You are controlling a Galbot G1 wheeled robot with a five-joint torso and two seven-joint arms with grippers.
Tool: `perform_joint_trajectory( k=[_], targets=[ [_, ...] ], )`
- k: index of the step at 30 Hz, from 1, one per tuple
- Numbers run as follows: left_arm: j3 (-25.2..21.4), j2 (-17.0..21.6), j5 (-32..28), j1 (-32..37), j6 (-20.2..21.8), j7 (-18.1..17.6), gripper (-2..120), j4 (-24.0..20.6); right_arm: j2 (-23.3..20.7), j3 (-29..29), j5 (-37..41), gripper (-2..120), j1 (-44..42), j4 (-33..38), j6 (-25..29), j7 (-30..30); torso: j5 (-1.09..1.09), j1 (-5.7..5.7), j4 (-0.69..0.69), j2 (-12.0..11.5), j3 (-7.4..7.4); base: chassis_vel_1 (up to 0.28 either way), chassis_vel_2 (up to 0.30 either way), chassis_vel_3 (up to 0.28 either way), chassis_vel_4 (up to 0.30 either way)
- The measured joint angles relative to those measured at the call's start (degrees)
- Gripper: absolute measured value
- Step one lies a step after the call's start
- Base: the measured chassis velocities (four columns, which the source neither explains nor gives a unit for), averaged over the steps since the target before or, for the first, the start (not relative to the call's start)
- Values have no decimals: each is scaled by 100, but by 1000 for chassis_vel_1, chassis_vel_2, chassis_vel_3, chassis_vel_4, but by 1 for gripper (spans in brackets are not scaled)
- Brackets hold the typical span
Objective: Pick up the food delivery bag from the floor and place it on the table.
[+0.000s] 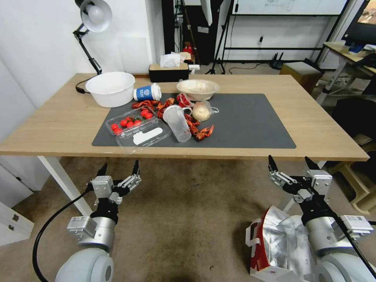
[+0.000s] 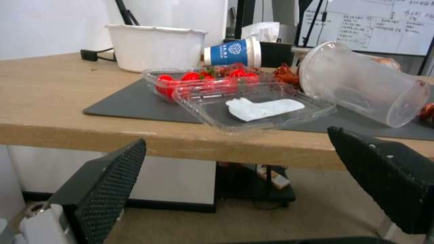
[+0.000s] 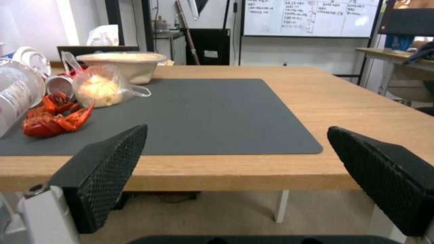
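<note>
The light-wood table [image 1: 297,117] is spanning the head view, its dark grey mat [image 1: 250,125] lying bare on the right half and crowded on the left. Below it the stained beige carpet floor [image 1: 184,211] is stretching toward the robot. The food delivery bag [image 1: 280,244] is sitting on that floor at the lower right, foil lining gaping upward, its red-trimmed side and white handle facing left; the right arm is covering its right side and the picture edge is cutting off its base. On and beside the mat, a white tub [image 1: 111,88], a pale bowl [image 1: 197,89], a clear tray of red fruit [image 1: 131,120], a toppled clear cup [image 1: 177,123], a blue paper cup [image 1: 147,93], a bagged bun [image 1: 202,111] and red crayfish [image 1: 203,133] are lying close together. The left gripper [image 1: 119,169] is hovering below the table's front edge with fingers spread wide, holding nothing. The right gripper [image 1: 290,163] is hanging above the bag, fingers equally parted and empty.
</note>
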Motion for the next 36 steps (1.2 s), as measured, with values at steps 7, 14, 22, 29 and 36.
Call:
perform_joint_trajectory(
  k=[7, 14, 22, 29, 36],
  targets=[
    [-5, 3, 1, 1, -1, 8, 100, 1, 4, -4, 0, 100, 1, -3, 6, 0, 0, -32, 0, -76, -45, 0, 0, 0, 0],
    [-19, 9, 9, -5, -1, 15, 100, 4, 6, -4, 0, 100, 6, -5, 11, 7, 0, -99, 0, -231, -134, 0, 0, 0, 0],
    [-30, 11, 13, 0, -8, 16, 100, 13, 7, -2, 0, 100, 21, -12, 12, 12, 0, -200, 0, -482, -282, 0, 0, 0, 0],
    [-35, 8, 13, 1, -13, 17, 100, 13, 0, 0, 1, 100, 20, -19, 21, 16, 0, -281, 0, -685, -403, 0, 0, 0, 0],
    [-35, 2, 13, -3, -14, 27, 100, 13, -10, 17, 7, 100, 16, -19, 26, 27, 0, -367, 0, -885, -521, 0, 0, 0, 0]
  ],
)
